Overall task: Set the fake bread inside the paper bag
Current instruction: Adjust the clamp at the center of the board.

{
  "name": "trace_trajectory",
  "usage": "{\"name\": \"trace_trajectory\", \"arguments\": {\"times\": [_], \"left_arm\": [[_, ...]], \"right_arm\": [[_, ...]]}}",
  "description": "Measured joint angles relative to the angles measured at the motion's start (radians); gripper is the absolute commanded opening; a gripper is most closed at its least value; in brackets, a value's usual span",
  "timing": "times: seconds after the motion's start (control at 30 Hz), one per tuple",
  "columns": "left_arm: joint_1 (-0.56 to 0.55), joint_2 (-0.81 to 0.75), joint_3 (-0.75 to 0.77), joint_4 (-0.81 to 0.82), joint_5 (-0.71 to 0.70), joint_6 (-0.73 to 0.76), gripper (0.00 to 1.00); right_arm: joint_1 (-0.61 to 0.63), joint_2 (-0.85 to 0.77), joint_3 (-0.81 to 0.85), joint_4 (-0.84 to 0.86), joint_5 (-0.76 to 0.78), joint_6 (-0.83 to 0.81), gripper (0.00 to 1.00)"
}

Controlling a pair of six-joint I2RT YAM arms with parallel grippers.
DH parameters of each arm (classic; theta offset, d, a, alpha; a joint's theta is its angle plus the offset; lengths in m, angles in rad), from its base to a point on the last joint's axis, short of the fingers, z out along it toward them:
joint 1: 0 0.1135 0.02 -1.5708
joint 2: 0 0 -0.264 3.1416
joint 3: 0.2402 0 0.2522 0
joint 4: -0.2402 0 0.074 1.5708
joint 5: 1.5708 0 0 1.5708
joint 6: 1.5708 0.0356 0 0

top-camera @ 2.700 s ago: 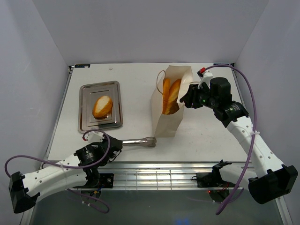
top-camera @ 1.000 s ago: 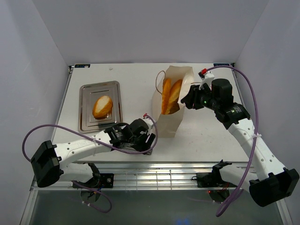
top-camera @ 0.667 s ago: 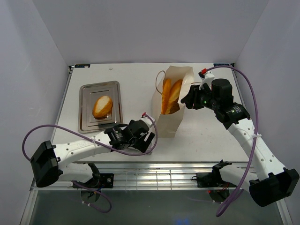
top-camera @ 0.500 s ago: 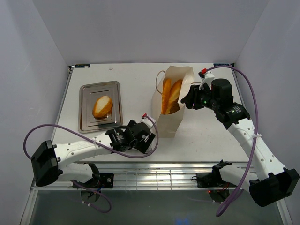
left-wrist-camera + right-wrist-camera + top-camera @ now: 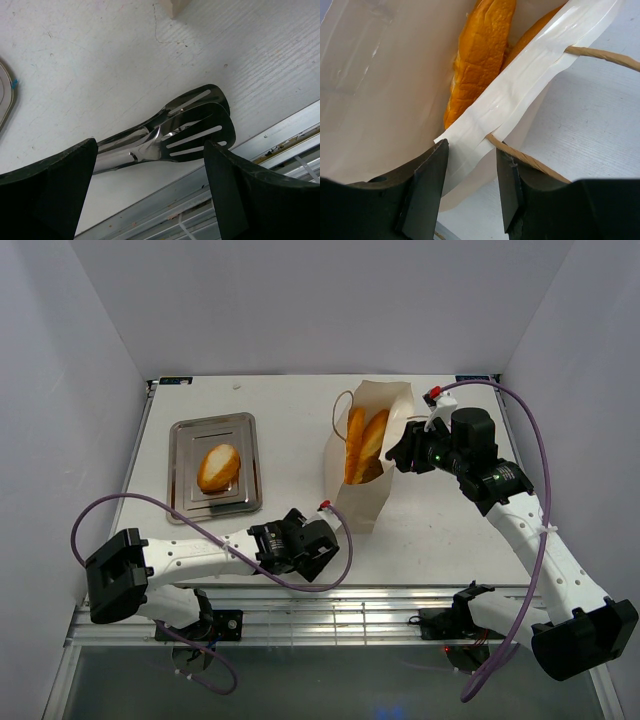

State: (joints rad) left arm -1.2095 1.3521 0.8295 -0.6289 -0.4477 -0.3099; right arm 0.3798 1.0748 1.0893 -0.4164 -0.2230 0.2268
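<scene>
The paper bag (image 5: 360, 495) stands open on the worktop (image 5: 285, 415), toward 2 o'clock from its middle. Two long pieces of fake bread (image 5: 364, 445) lean upright inside it, side by side. A third piece, an oval roll (image 5: 218, 468), lies in the steel tray (image 5: 190, 502) at 9 o'clock, well apart from the bag. The right gripper (image 5: 469, 152) sits at the bag's 3 o'clock side, its fingers part open around the folded rim beside a cord handle (image 5: 530, 160). The left gripper (image 5: 150, 145) hangs low at the 6 o'clock edge. Its fingers are spread wide above the metal tongs (image 5: 190, 132), which lie flat on the worktop with their blades together.
</scene>
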Motion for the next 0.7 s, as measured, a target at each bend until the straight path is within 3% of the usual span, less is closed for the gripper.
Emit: {"name": "trace_trajectory", "arguments": {"times": [0.7], "left_arm": [[-0.013, -0.143, 0.000, -0.082, -0.116, -0.171, 0.96]], "right_arm": [[0.000, 0.007, 0.000, 0.001, -0.008, 0.000, 0.49]]}}
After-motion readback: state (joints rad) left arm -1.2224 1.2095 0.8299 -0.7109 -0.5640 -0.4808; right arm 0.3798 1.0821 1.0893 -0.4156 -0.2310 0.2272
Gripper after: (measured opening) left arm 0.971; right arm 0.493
